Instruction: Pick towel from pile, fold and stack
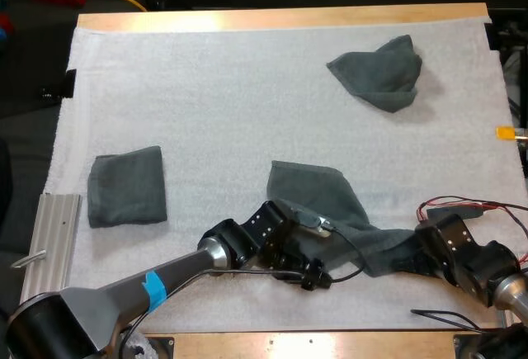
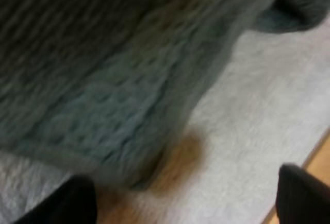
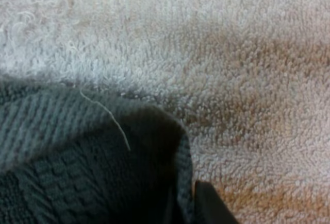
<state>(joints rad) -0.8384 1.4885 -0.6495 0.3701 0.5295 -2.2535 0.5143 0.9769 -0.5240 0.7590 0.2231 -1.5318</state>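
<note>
We see three grey-green towels on the white mat [image 1: 231, 87] that covers the bench [image 1: 280, 19]. The folded towel [image 1: 128, 186] lies flat at the mat's left side, near a metal rail [image 1: 51, 239] at the bench's left edge. The crumpled towel [image 1: 375, 72] sits at the far right, well apart from the others. The middle towel [image 1: 318, 196] lies near the front edge, partly spread, with one corner drawn out into a strip toward the right.

Our right hand [image 1: 410, 253] is at the end of that strip and pinches the corner. In the right wrist view the cloth bunches against one dark finger [image 3: 209, 206], just above the mat.

Our left hand [image 1: 318, 275] is low at the middle towel's near edge. Its fingers [image 2: 77, 201] are spread wide and grip nothing, and the cloth's hem lies just ahead of them, over bare mat.
</note>
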